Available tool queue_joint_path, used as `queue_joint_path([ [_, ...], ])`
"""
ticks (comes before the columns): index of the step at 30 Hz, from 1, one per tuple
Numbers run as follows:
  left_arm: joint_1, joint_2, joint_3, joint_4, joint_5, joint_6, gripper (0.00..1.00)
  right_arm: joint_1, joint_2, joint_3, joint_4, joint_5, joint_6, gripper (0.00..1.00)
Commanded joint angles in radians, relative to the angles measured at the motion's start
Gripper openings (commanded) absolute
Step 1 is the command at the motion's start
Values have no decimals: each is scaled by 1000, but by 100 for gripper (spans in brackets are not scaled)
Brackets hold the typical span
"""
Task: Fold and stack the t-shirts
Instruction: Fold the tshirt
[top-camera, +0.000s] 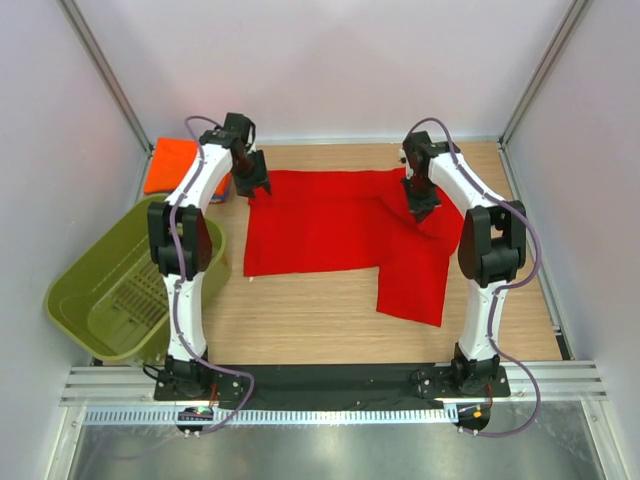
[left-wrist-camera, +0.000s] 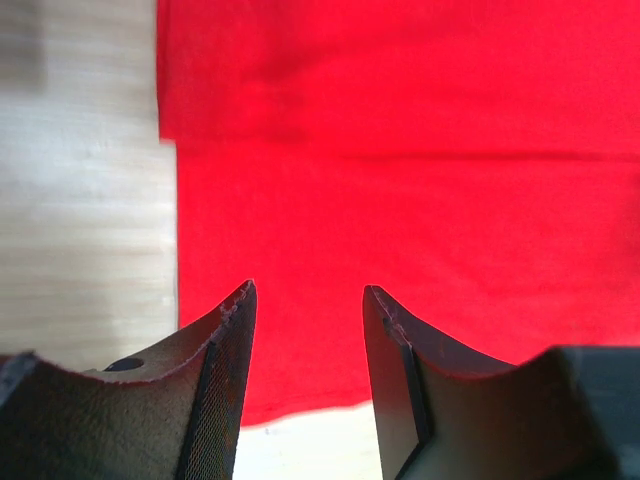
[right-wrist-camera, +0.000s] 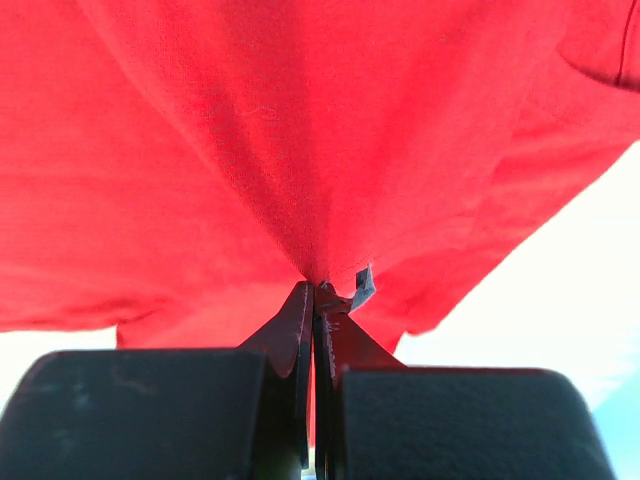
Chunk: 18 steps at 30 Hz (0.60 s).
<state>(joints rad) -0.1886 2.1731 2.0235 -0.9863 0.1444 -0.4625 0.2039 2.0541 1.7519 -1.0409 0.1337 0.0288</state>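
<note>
- Red t-shirt (top-camera: 320, 225): spread on counter (top-camera: 300, 315), far half; bare wood along near edge.
- Right hand (top-camera: 422, 208): pinched on its cloth.
- Left hand (top-camera: 252, 185): half-wide over shirt's left edge.
- Orange t-shirt (top-camera: 172, 163): far-left corner, partly behind arm.

You're looking into a booth closed in by plain white walls (top-camera: 320, 60), one at the back and one on each side. Slim metal posts (top-camera: 107, 75) run up the two far corners. The counter (top-camera: 300, 320) has a light wood-grain top, evenly lit, with only soft shadows. Along its near edge a black plate (top-camera: 330, 380) lies across ribbed aluminium rails (top-camera: 560, 382), with a dull sheet of metal (top-camera: 320, 450) beyond that.
</note>
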Motion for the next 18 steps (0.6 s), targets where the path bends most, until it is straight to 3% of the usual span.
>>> queue_joint_path([
  [1,1,77,99,3,-69,16,48,6,-64,69,-111,-23,23,1],
  [10,1,231,228,-28,-138,2,48,6,-17,95,-134,-66,65,1],
  [18,1,235,199,-14,-195,-1,49,6,-20,-46,2,-156,126,1],
])
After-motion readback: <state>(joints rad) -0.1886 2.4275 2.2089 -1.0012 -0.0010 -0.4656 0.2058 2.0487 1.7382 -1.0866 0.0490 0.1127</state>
